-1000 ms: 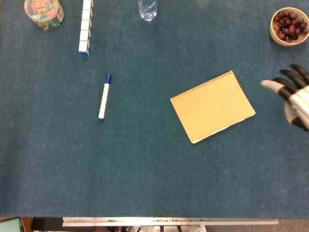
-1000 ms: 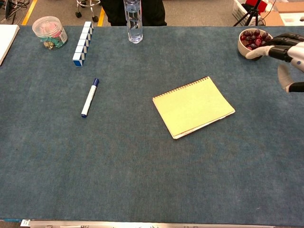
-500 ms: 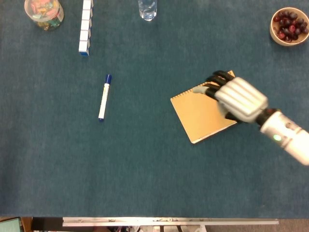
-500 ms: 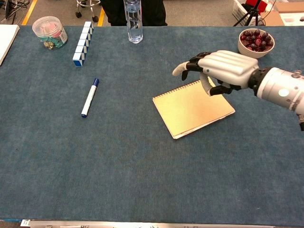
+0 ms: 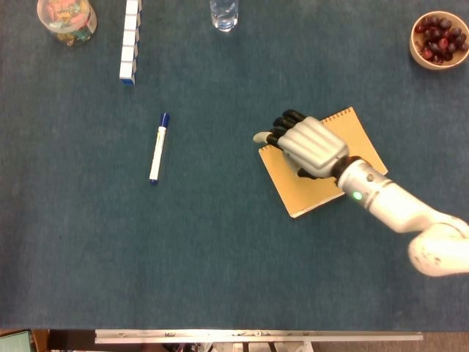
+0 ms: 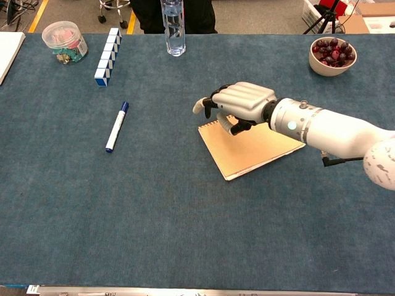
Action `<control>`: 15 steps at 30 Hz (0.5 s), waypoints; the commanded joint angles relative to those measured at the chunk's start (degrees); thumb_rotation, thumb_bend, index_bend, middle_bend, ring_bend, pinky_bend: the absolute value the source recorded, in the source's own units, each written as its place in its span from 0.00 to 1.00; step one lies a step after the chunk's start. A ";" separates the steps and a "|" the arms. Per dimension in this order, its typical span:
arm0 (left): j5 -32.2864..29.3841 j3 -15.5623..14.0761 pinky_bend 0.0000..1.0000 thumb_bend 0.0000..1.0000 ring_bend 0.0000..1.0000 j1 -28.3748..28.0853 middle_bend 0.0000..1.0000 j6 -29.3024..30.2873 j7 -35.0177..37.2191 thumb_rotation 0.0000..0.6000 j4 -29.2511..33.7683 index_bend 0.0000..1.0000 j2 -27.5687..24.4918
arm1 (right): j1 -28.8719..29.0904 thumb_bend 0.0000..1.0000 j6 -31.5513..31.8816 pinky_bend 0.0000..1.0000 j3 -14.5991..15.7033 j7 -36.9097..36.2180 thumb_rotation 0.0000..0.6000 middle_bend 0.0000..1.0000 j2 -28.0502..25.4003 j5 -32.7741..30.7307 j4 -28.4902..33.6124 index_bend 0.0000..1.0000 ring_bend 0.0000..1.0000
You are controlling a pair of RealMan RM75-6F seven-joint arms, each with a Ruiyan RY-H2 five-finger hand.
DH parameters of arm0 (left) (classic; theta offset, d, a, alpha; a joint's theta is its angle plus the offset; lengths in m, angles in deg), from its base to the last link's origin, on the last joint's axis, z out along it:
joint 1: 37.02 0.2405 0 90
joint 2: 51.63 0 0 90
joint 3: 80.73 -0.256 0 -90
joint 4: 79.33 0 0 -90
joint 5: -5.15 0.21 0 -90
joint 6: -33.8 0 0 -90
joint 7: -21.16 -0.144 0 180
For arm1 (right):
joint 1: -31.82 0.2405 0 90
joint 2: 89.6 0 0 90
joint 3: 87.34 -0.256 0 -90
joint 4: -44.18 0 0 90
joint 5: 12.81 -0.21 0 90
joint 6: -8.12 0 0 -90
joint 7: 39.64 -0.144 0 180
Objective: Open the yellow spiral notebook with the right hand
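Observation:
The yellow spiral notebook [image 5: 309, 192] [image 6: 248, 152] lies closed and flat on the blue table cloth, right of centre, its spiral edge facing the far left. My right hand [image 5: 311, 145] [image 6: 244, 98] hovers palm down over the notebook's far left corner, above the spiral. Its fingers reach past that edge, bent slightly downward and apart, and hold nothing. The thumb hangs under the palm close to the cover; whether it touches is unclear. My left hand appears in neither view.
A blue-capped marker [image 5: 157, 148] [image 6: 116, 127] lies to the left. A row of blue-white blocks [image 5: 130, 40], a candy jar [image 5: 66, 18] and a water bottle [image 5: 223, 13] stand along the far edge. A bowl [image 5: 414, 53] of dark fruit sits far right.
My right hand came in from the right edge, crossed over the notebook and now sits over its far left spiral corner. The notebook has not moved.

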 commanded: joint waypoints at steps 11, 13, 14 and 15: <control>-1.05 0.17 0.06 0.49 0.02 0.23 0.12 -0.63 1.10 1.00 -1.37 0.08 0.34 | 4.19 0.77 -0.20 0.12 1.31 3.01 1.00 0.32 5.29 -5.55 -5.70 0.21 0.16; -0.91 0.19 0.06 0.49 0.02 0.23 0.12 -0.57 1.18 1.00 -1.47 0.08 0.42 | 4.35 0.77 -0.05 0.12 1.52 2.88 1.00 0.32 5.27 -6.01 -5.94 0.21 0.16; -0.81 0.18 0.06 0.49 0.02 0.24 0.12 -0.53 1.26 1.00 -1.50 0.08 0.47 | 4.43 0.77 0.07 0.12 1.65 2.75 1.00 0.32 5.31 -6.13 -6.15 0.21 0.16; -0.73 0.16 0.06 0.49 0.02 0.24 0.12 -0.52 1.29 1.00 -1.52 0.08 0.48 | 4.49 0.77 0.06 0.12 1.74 2.61 1.00 0.32 5.35 -6.26 -6.27 0.21 0.16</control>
